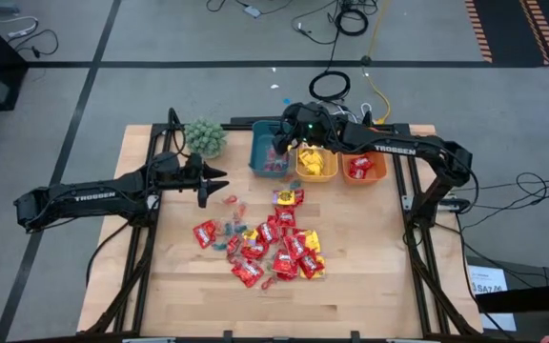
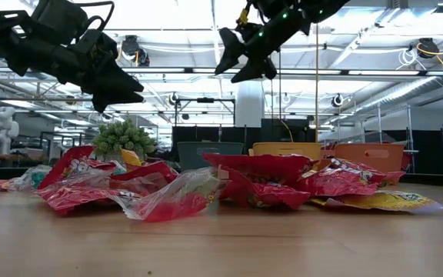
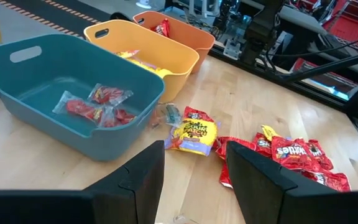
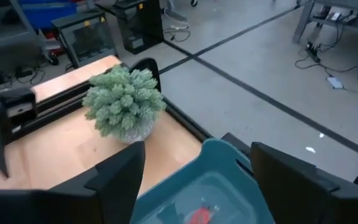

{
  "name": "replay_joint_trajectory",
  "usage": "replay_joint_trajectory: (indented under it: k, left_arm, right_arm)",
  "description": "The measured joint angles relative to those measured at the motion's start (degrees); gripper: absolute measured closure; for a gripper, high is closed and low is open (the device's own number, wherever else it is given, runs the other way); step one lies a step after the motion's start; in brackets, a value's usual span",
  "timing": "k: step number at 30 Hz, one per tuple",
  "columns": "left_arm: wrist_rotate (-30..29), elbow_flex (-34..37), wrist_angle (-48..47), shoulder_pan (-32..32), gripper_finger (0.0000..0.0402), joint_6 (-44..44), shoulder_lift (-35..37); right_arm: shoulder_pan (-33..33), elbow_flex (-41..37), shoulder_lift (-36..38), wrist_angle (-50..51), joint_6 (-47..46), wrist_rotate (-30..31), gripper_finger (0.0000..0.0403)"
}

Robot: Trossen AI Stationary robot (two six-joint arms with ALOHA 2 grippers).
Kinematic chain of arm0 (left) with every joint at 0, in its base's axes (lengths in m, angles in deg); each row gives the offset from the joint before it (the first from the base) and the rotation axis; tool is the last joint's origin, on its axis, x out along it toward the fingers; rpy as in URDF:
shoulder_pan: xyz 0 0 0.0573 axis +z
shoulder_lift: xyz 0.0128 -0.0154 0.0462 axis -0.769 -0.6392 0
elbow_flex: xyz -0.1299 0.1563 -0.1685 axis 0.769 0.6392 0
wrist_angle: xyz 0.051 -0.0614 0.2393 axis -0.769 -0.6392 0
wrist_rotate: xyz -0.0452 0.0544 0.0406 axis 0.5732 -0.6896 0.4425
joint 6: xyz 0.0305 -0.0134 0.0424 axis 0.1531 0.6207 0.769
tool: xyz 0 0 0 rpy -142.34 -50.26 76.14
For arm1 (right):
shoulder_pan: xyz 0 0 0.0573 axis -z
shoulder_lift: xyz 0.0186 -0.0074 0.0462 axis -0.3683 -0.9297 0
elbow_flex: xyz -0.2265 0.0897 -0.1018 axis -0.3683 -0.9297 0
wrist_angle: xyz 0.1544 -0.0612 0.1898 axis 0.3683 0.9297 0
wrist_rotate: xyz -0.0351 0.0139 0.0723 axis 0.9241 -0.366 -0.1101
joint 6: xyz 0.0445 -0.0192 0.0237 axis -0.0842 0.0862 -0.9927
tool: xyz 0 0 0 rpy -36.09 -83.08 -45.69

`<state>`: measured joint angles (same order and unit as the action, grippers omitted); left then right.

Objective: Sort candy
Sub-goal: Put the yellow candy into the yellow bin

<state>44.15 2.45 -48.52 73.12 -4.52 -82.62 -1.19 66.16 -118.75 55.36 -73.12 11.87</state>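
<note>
wooden table (image 1: 370,286) holds candy (image 1: 274,243); right gripper (image 1: 279,143) spread empty over teal bin (image 1: 258,152); left gripper (image 1: 219,181) half-open, empty

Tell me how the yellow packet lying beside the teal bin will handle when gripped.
The yellow packet looks like thin crinkled film, so it is probably floppy and light. Its glossy wrapper may slip between fingers. It lies flat, so rolling seems unlikely.

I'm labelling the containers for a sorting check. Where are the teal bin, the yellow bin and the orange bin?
teal bin (image 3: 114,144), left wrist view, on its outer front wall.
yellow bin (image 3: 180,62), left wrist view, on its near rim.
orange bin (image 3: 197,35), left wrist view, on its rim.
</note>
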Motion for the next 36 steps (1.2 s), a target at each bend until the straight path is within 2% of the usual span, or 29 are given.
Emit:
replay_joint_trajectory:
  k: [4, 9, 15, 18, 23, 26, 32, 36]
  left_arm:
    - [-0.24, 0.0, 0.0, 0.0, 0.022, 1.81, -0.01]
    - [-0.24, 0.0, 0.0, 0.0, 0.022, 3.06, -0.02]
    - [-0.24, 0.0, -0.01, 0.0, 0.022, 3.06, 0.0]
    - [-0.24, 0.0, -0.02, 0.0, 0.022, 3.06, -0.02]
    - [-0.24, 0.0, -0.11, 0.0, 0.022, 3.19, 0.0]
    - [-0.23, 0.0, -0.22, 0.0, 0.022, 3.3, -0.01]
    - [-0.22, 0.0, -0.72, 0.0, 0.022, 3.34, -0.02]
    - [-0.21, 0.0, -2.43, 0.0, 0.022, 3.31, -0.02]
  right_arm:
    - [-0.8, 0.0, 3.06, 7.33, -3.86, 0.18, 0.0126]
    - [-3.89, 0.0, 8.12, 21.77, -9.19, 2.72, 0.0153]
    - [-14.68, 0.02, 11.26, 36.86, -19.11, 11.86, 0.0189]
    - [-21.56, -0.46, 11.1, 39.2, -24.78, 16.31, 0.0199]
    - [-30.67, -6.41, 8.84, 32.93, -32.31, 26.05, 0.0201]
    - [-33.3, -12.24, 7.09, 23.2, -35.48, 31.4, 0.0198]
    - [-33.72, -23.02, 0.32, -4.32, -32.85, 33.77, 0.0196]
    - [-32.23, -25.14, -7.08, -13.4, -31.38, 33.53, 0.0199]
